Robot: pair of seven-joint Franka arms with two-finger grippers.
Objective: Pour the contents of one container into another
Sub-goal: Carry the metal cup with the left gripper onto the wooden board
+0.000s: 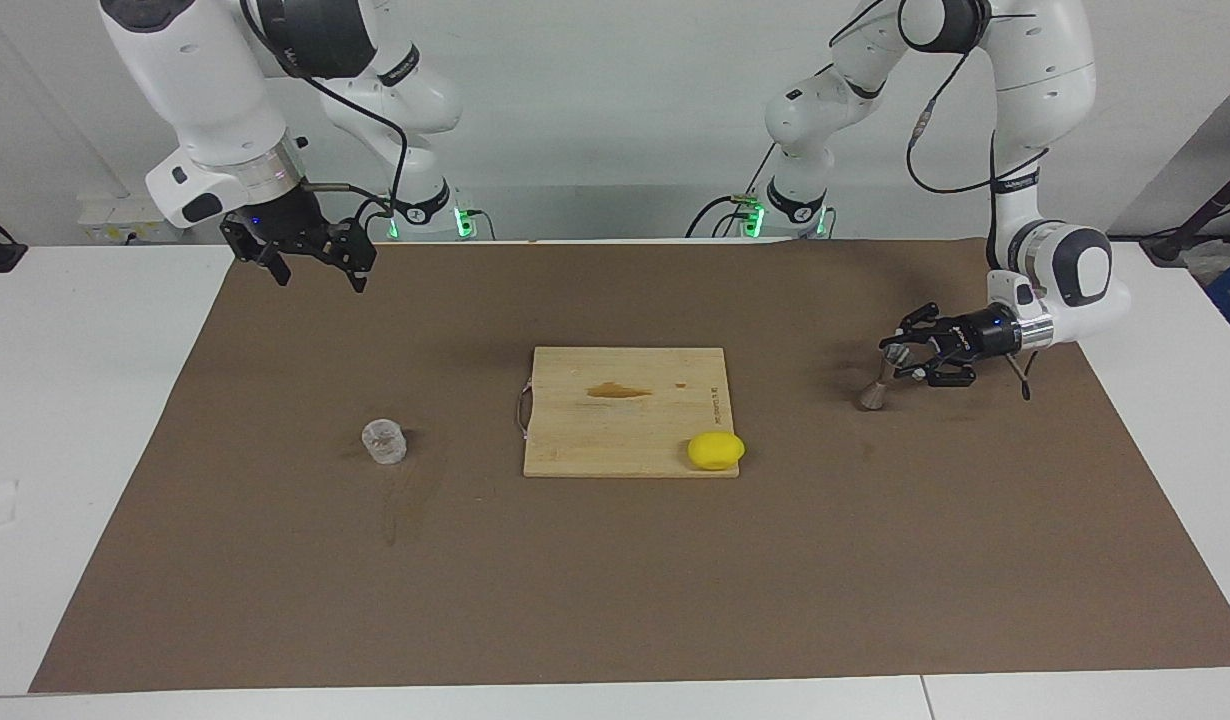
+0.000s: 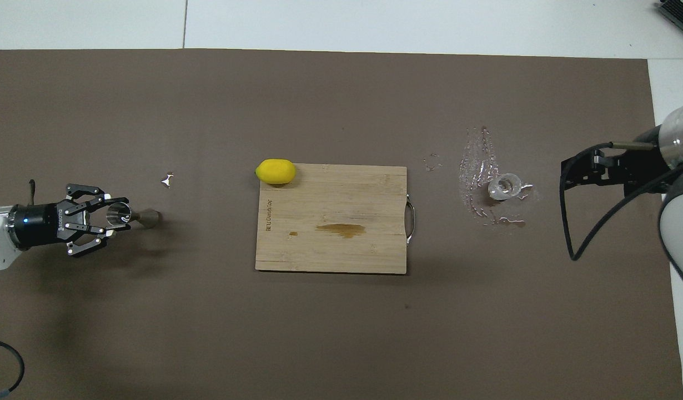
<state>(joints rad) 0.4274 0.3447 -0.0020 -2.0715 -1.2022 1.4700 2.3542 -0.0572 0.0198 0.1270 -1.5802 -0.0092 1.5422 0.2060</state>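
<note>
Facing view shows the left gripper (image 1: 893,358) squeezing the top of the metal jigger (image 1: 872,392) while the right gripper (image 1: 318,268) waits wide open up high, and overhead view shows the glass cup (image 2: 504,186) sitting on the brown mat (image 2: 341,333) toward the right arm's end.

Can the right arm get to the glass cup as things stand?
Probably yes. The right gripper hangs open in the air, and the glass cup stands alone on the mat at that arm's end, with nothing beside or over it.
</note>
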